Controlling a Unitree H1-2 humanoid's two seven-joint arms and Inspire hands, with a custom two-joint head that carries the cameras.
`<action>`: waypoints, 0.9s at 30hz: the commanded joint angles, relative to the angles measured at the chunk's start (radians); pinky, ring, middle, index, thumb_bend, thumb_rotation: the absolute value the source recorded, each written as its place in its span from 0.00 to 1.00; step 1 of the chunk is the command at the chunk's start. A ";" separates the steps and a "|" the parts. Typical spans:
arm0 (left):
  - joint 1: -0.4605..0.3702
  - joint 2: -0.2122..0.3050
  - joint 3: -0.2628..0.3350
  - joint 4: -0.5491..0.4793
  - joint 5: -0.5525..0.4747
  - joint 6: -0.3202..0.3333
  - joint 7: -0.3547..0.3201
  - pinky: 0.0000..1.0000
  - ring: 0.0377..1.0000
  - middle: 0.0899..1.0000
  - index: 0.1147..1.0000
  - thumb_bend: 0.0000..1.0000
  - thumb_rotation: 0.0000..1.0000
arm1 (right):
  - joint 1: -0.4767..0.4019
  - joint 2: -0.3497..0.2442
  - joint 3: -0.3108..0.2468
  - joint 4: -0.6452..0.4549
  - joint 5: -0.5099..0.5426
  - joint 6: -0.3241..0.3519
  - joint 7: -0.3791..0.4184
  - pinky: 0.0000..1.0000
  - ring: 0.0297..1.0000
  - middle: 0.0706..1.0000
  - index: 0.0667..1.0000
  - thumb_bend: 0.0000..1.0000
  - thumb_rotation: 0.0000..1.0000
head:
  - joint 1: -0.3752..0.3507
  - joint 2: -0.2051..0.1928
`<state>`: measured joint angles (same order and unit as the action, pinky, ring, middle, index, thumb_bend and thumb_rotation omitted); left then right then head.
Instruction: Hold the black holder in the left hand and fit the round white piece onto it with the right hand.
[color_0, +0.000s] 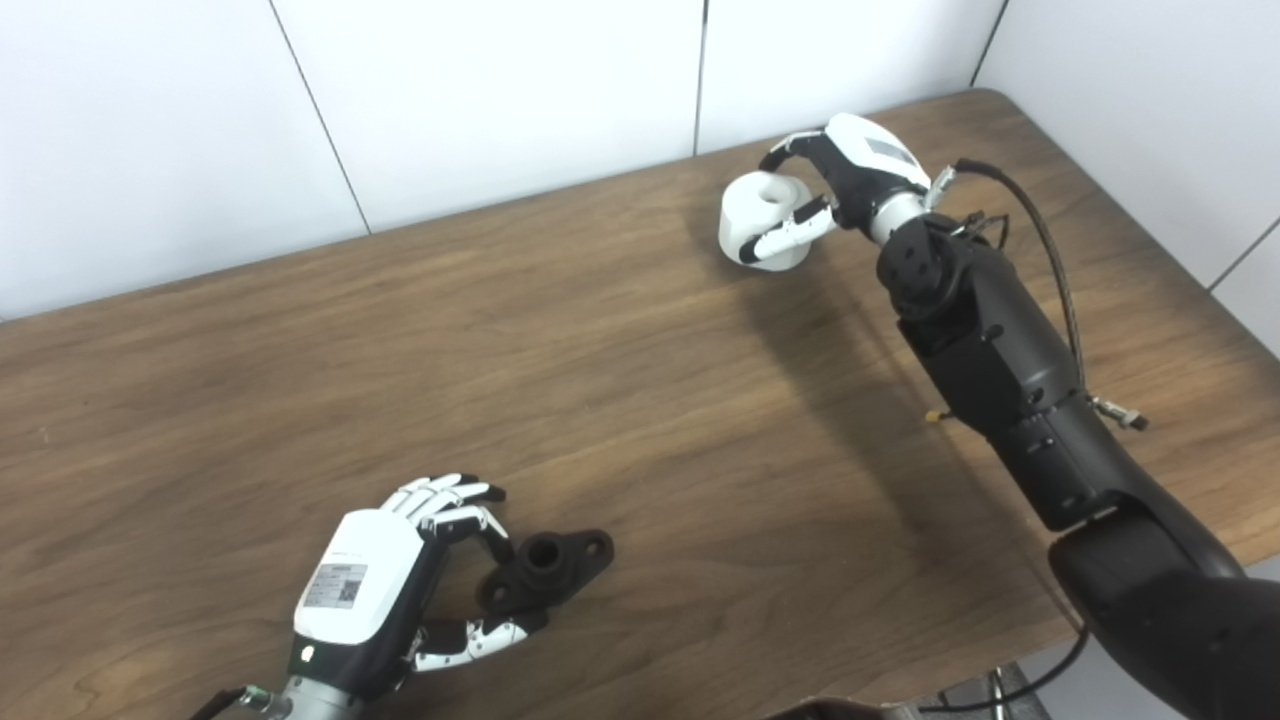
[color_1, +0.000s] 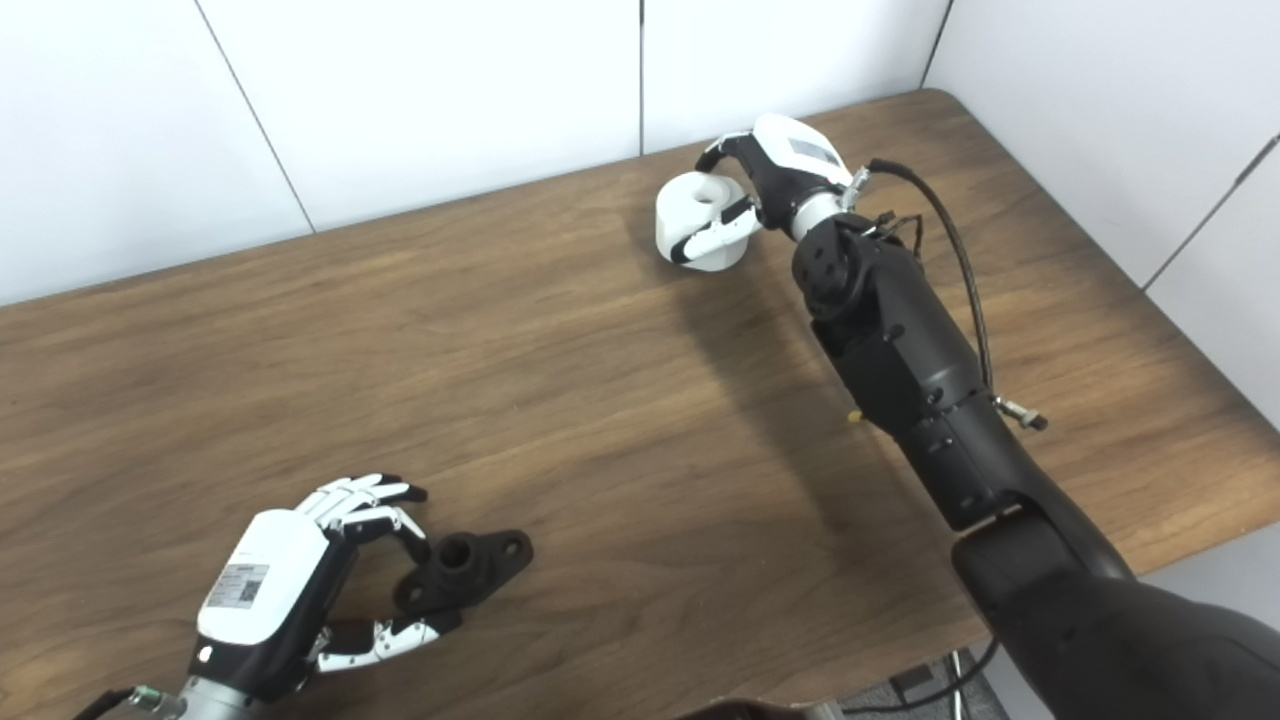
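- Left eye view: my left hand (color_0: 375, 590) sits low at the near edge of the table (color_0: 300, 380), fingers curled around one end of the black holder (color_0: 545, 570). Fingers are above that end and my thumb below it, but I cannot tell whether they truly pinch it; the holder looks to be lying flat on the wood, not lifted.
- The holder is a dark, matte piece: a flat flange with a hole near each end and a short raised collar with an open bore in the middle, facing up.
- My right hand (color_0: 835, 190) is far off at the back right of the table, fingers wrapped around the round white piece (color_0: 762, 222), thumb across its near side. It is a squat, smooth cylinder with a hole in its top face.
- Right eye view: same layout, seen slightly shifted. My right hand (color_1: 770, 185) holds the round white piece (color_1: 700, 222) close to the table; whether it rests there or has left the wood I cannot tell.
- My left hand (color_1: 270, 590) cups the black holder (color_1: 465, 570), which is well apart from the white piece.
- My judgement: both grasps are about made, and nothing is fitted. Left to do: raise the holder, carry the white piece across, line its hole with the collar and press it on.
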<state>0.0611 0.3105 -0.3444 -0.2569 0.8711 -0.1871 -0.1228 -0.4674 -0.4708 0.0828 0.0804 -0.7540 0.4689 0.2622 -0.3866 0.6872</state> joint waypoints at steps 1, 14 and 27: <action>0.011 0.015 0.007 0.003 0.031 0.028 -0.018 0.84 0.83 0.76 0.42 0.52 0.06 | -0.027 -0.037 -0.007 -0.020 -0.006 -0.015 -0.041 0.80 0.96 0.86 0.71 0.86 0.34 | -0.001 0.001; 0.010 0.017 0.006 0.003 0.027 0.023 -0.022 0.83 0.83 0.76 0.42 0.52 0.06 | -0.017 -0.052 -0.003 -0.016 0.015 -0.012 -0.063 0.81 0.97 0.86 0.71 0.83 0.31 | 0.001 0.002; 0.012 0.015 0.007 0.000 0.025 0.026 -0.024 0.84 0.83 0.76 0.42 0.52 0.06 | -0.014 -0.062 0.010 -0.010 0.031 -0.032 -0.094 0.76 0.94 0.89 0.64 0.80 0.29 | 0.008 0.005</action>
<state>0.0616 0.3104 -0.3429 -0.2578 0.8711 -0.1872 -0.1257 -0.4469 -0.5000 0.0977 0.0845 -0.7147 0.4541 0.1935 -0.3789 0.6918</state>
